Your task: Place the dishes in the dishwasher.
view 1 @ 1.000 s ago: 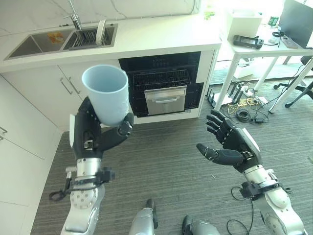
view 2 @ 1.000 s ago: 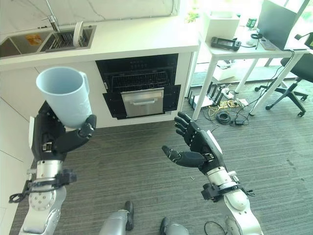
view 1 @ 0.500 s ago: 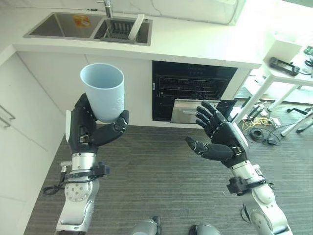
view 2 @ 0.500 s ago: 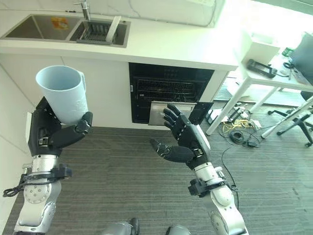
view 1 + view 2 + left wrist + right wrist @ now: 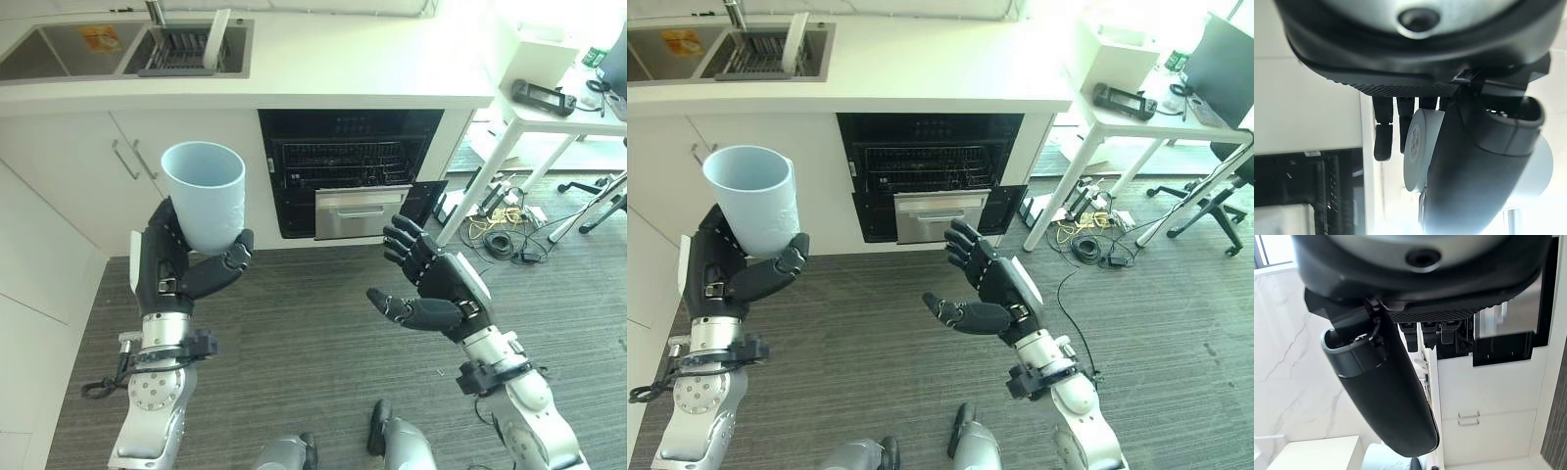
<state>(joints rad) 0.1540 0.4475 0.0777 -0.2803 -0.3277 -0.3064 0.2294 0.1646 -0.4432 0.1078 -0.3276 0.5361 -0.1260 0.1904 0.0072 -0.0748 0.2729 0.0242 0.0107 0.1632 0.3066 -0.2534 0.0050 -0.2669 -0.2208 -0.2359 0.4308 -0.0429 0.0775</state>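
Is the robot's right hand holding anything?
No, the right hand is open and empty above the floor, while the left hand holds the blue cup.

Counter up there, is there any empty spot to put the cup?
Yes: the counter is bare between the sink and its right end. The sink's rack is nearly empty. The left hand holds the cup.

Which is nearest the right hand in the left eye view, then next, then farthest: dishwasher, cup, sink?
From the right hand:
1. Dishwasher: open, just beyond the hand, under the counter.
2. Cup: across on the left, held upright in the left hand.
3. Sink: on the countertop, far left corner.
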